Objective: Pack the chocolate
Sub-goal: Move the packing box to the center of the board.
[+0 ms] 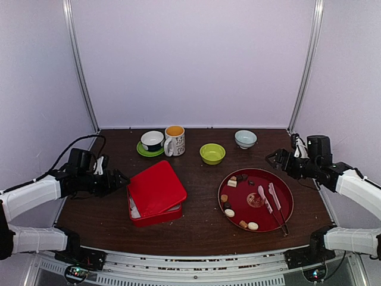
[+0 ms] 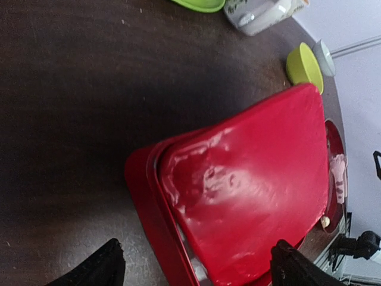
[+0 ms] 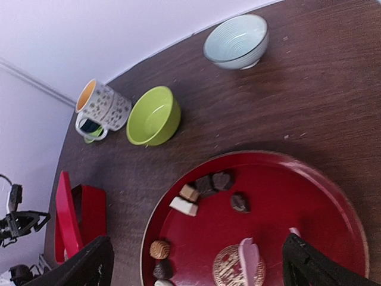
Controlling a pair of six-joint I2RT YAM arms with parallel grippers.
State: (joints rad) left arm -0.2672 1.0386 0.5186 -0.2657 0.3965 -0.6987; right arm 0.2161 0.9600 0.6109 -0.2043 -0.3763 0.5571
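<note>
Several small chocolates (image 1: 230, 213) lie along the left and near rim of a round red tray (image 1: 287, 192); they show in the right wrist view too (image 3: 190, 192). Pink-tipped tongs lie on the tray. A red square box (image 1: 156, 192) sits left of the tray with its lid shifted askew on top (image 2: 256, 190). My left gripper (image 1: 118, 177) is open, just left of the box and above the table. My right gripper (image 1: 275, 158) is open, above the table beyond the tray's far right rim.
At the back stand a dark cup (image 1: 152, 142) on a green saucer, a patterned mug (image 1: 174, 140), a lime green bowl (image 1: 212, 154) and a pale blue bowl (image 1: 245, 139). White walls close in the back and both sides.
</note>
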